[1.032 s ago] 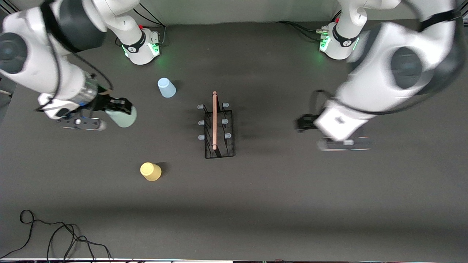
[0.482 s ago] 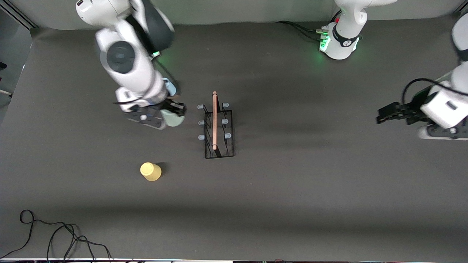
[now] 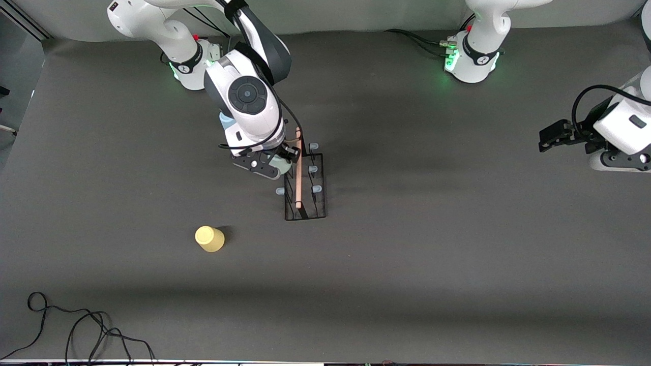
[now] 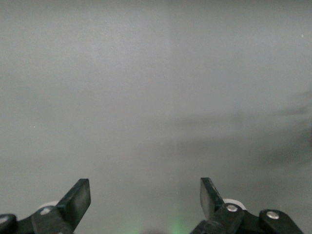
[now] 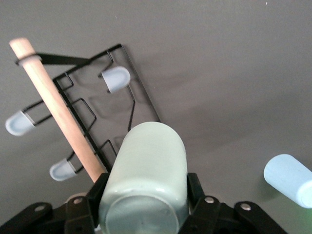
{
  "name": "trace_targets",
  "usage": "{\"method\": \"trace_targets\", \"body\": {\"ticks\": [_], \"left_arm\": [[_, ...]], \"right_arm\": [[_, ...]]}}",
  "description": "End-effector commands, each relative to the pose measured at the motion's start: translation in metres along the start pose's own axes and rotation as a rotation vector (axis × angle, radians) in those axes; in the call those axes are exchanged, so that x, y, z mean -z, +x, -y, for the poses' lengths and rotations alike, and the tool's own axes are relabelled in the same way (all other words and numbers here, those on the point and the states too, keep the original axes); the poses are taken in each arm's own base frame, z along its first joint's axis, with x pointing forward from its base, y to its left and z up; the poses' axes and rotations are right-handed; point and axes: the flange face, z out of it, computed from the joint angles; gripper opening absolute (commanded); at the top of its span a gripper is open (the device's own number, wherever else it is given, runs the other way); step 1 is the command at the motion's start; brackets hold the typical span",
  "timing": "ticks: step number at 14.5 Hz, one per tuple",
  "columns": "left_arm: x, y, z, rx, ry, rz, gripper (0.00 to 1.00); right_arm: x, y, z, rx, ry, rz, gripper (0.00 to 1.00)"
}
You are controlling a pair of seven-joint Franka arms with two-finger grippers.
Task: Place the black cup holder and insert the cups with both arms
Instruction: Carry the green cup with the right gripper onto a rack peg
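Observation:
The black cup holder [image 3: 305,195] stands mid-table, its wooden rod handle [image 3: 298,168] on top and pale-capped pegs on both sides. My right gripper [image 3: 284,157] is shut on the pale mint green cup [image 3: 278,163], holding it upside down over the pegs on the right arm's side of the rack. In the right wrist view the mint cup [image 5: 146,170] sits between the fingers of the right gripper [image 5: 146,191], mouth toward the rack [image 5: 78,105]. The yellow cup [image 3: 209,238] stands upside down nearer the front camera. The light blue cup [image 3: 225,122] is mostly hidden under the right arm and shows in the right wrist view [image 5: 287,179]. My left gripper [image 3: 548,140] is open and empty [image 4: 144,200].
The dark table mat [image 3: 407,254] covers the whole surface. A black cable [image 3: 76,330] lies coiled at the front corner at the right arm's end. The arm bases [image 3: 470,56] stand along the table's back edge.
My right arm has carried the mint cup from the right arm's end of the table across to the rack. My left arm has drawn away from the rack toward its own table end.

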Motion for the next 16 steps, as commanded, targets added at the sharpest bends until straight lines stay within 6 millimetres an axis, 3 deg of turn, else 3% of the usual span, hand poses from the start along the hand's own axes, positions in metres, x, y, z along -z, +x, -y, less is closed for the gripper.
{"method": "trace_targets", "body": {"ticks": [1, 5, 11, 16], "left_arm": [[0.007, -0.016, 0.004, -0.03, 0.019, 0.015, 1.0], [0.011, -0.019, 0.008, -0.02, 0.019, 0.017, 1.0], [0.013, -0.016, 0.009, -0.024, 0.036, 0.014, 1.0], [0.013, -0.014, 0.01, -0.024, 0.036, 0.009, 1.0]], "right_arm": [[0.005, -0.026, -0.028, -0.006, 0.001, 0.028, 0.0], [-0.003, -0.061, -0.038, 0.042, -0.02, 0.043, 0.0], [-0.026, -0.052, -0.027, 0.036, 0.004, 0.016, 0.0], [-0.017, -0.049, -0.026, 0.031, 0.024, 0.008, 0.0]]}}
